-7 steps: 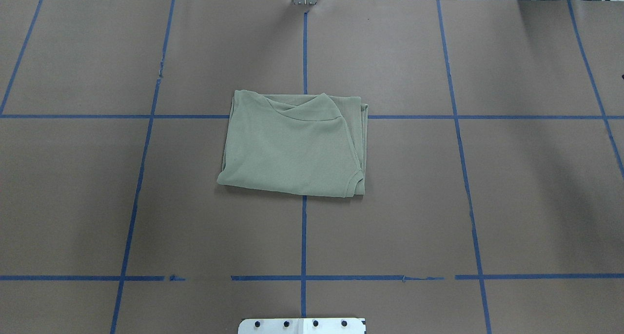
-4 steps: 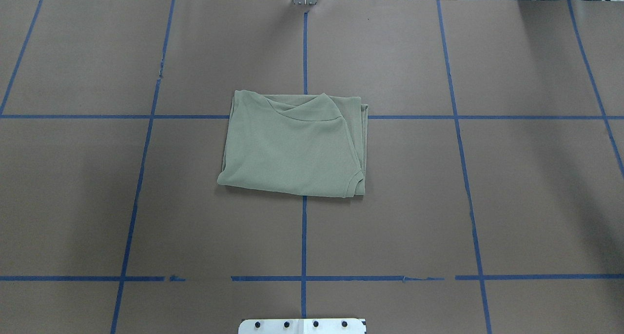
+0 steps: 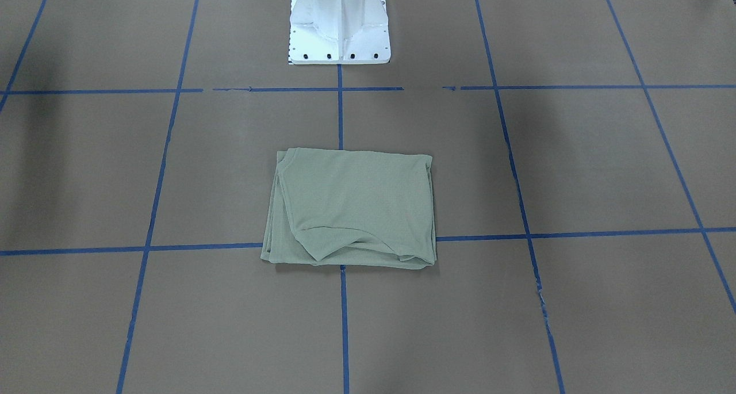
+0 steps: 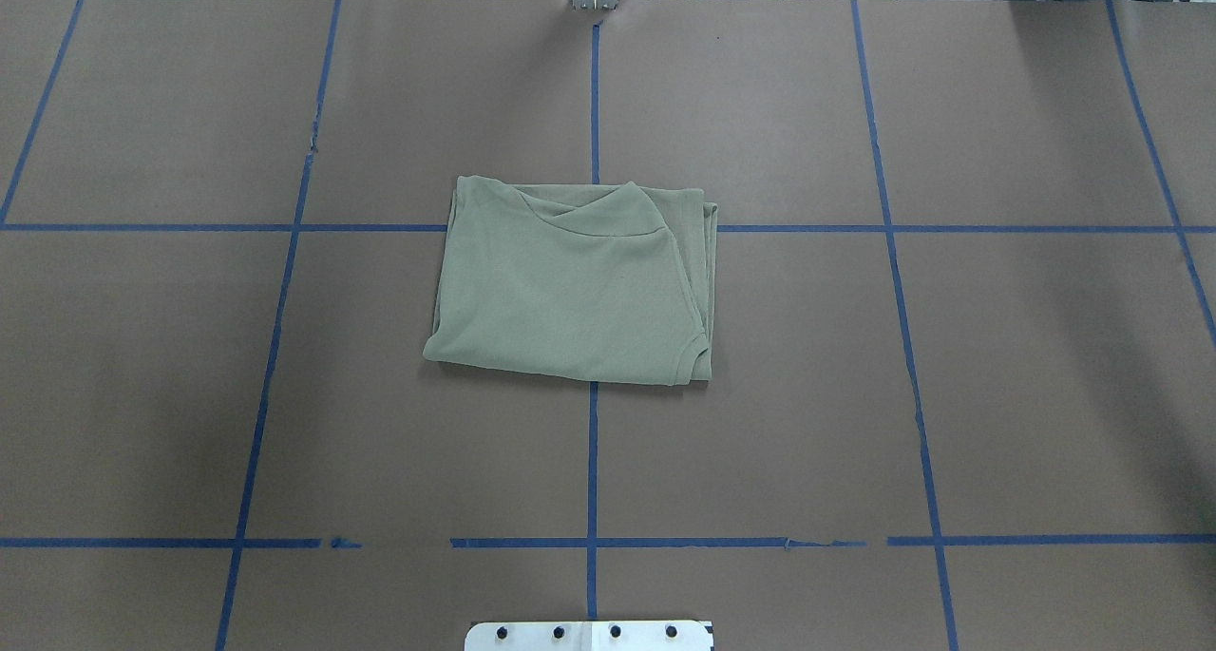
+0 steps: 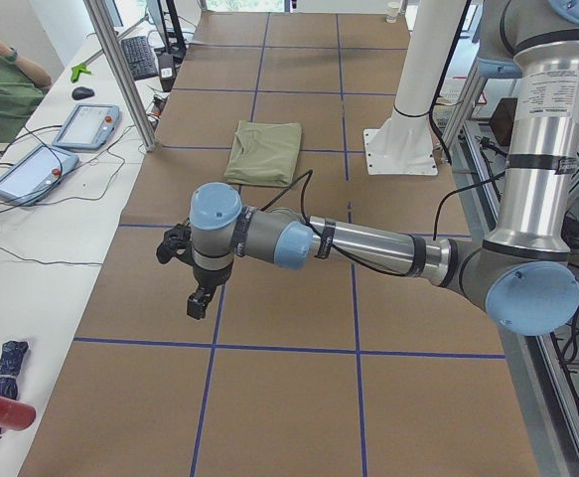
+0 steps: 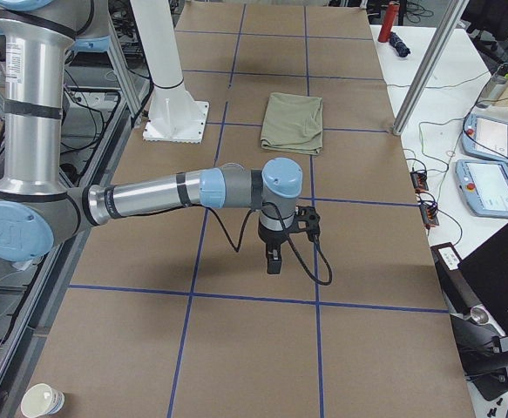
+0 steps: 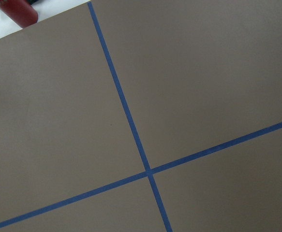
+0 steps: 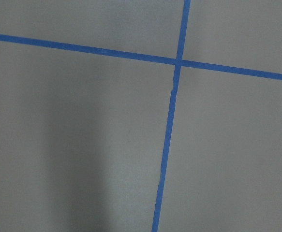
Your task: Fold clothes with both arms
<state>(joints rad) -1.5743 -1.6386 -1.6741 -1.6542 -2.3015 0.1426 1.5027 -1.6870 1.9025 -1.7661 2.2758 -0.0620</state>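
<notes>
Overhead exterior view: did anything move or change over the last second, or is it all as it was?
Nothing visibly changed. The pale sage-green folded knit shirt lies in the same spot on the brown paper-covered table, with the same outline and creases, across the blue tape lines.

you're in a robotics lab: a teach pendant point(image 5: 85, 126) and keyboard point(image 5: 138, 57) sit beside the blue-taped table point(image 4: 760, 347).
</notes>
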